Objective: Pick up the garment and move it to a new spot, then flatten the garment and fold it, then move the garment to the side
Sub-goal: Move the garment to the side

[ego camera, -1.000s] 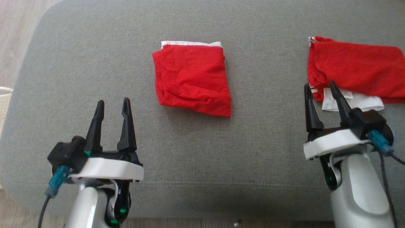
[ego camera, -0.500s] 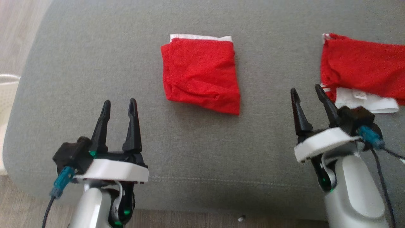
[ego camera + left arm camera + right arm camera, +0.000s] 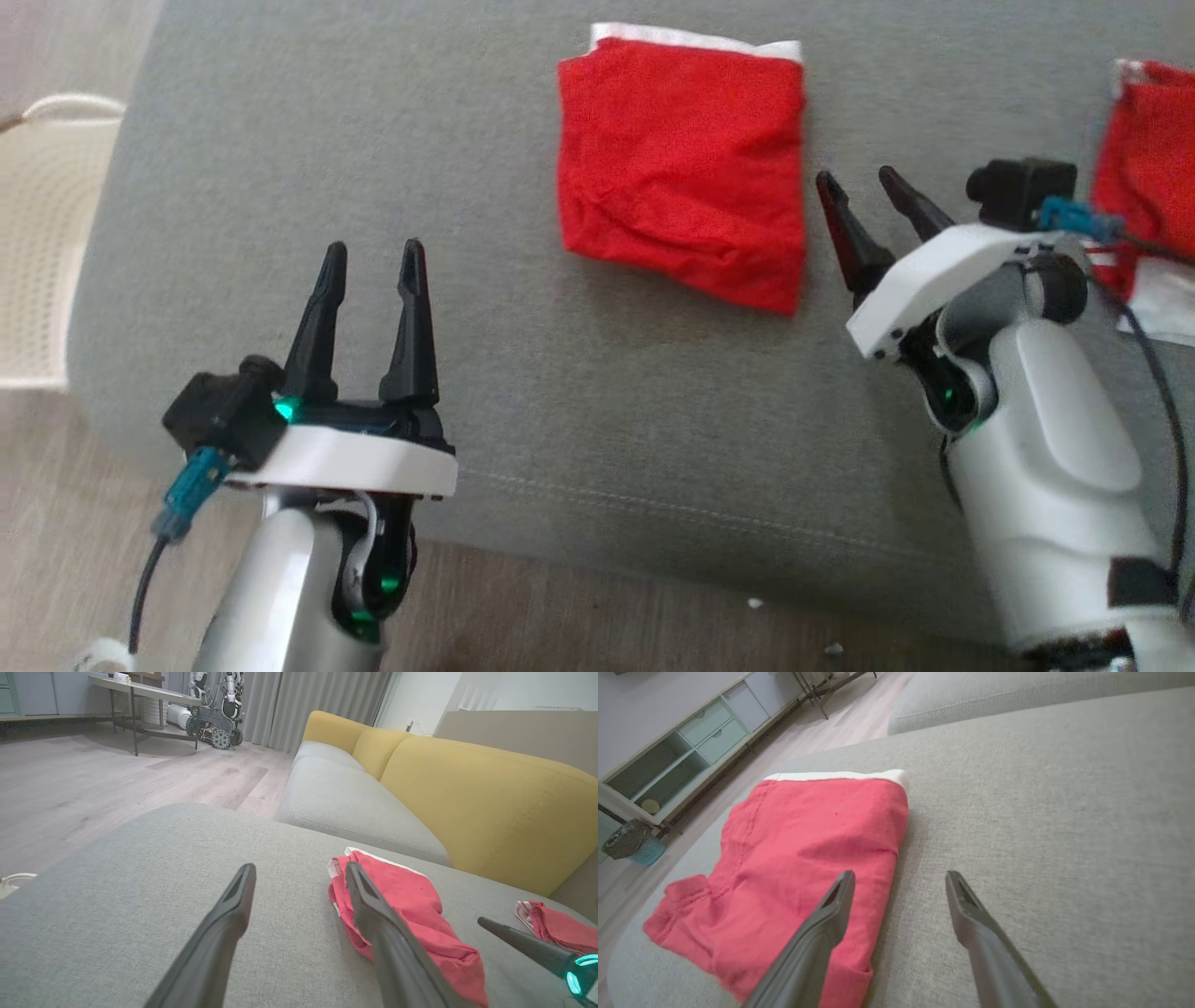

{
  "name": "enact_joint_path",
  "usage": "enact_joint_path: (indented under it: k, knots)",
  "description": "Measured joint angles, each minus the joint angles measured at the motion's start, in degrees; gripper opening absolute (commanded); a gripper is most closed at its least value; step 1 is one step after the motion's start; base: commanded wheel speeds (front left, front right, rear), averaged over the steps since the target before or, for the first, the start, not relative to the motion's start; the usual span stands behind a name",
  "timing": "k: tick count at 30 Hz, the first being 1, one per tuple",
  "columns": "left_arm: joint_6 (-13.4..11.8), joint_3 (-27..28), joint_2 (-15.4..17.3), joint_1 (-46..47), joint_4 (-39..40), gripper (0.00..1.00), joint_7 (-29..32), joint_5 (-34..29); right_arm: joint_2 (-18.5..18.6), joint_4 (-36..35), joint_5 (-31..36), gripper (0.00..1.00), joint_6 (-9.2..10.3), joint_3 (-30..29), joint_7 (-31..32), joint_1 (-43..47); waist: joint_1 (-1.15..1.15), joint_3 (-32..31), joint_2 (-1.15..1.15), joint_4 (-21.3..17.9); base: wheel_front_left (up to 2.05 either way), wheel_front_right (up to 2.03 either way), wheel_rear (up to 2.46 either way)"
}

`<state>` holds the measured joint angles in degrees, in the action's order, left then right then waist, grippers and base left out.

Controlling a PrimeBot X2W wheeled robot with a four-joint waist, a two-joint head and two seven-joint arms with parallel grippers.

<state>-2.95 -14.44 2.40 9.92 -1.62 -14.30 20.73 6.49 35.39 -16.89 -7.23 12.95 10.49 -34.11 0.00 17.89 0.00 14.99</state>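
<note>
A red garment (image 3: 681,168) with a white waistband lies folded into a rough square on the grey cushion (image 3: 560,420). My right gripper (image 3: 854,177) hovers open just off its right edge, with nothing between its fingers. In the right wrist view the gripper (image 3: 901,877) points past that edge of the garment (image 3: 794,858), left finger over the cloth. My left gripper (image 3: 373,254) stands open over bare cushion, near and left of the garment. In the left wrist view the garment (image 3: 411,900) lies partly behind the right finger.
A second red garment (image 3: 1144,159) with white cloth under it lies at the cushion's right edge, behind my right wrist. A white perforated basket (image 3: 47,243) stands on the wood floor at the left. The yellow sofa back (image 3: 467,798) rises beyond the cushion.
The camera has turned, so the whole picture has shifted right. My right gripper has left the second garment and moved left to the folded one's right edge. The left gripper has moved only a little.
</note>
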Motion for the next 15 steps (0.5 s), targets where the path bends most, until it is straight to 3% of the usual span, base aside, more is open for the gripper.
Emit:
enact_joint_path:
  k: [15]
  knots:
    - [-0.2,-1.6,0.0,1.7,-0.2,1.0,0.0,1.6,2.0,13.1,-4.2,1.0,0.0,5.1,2.5,-10.4,0.0,3.9,0.0,5.4,0.0,0.0,0.0]
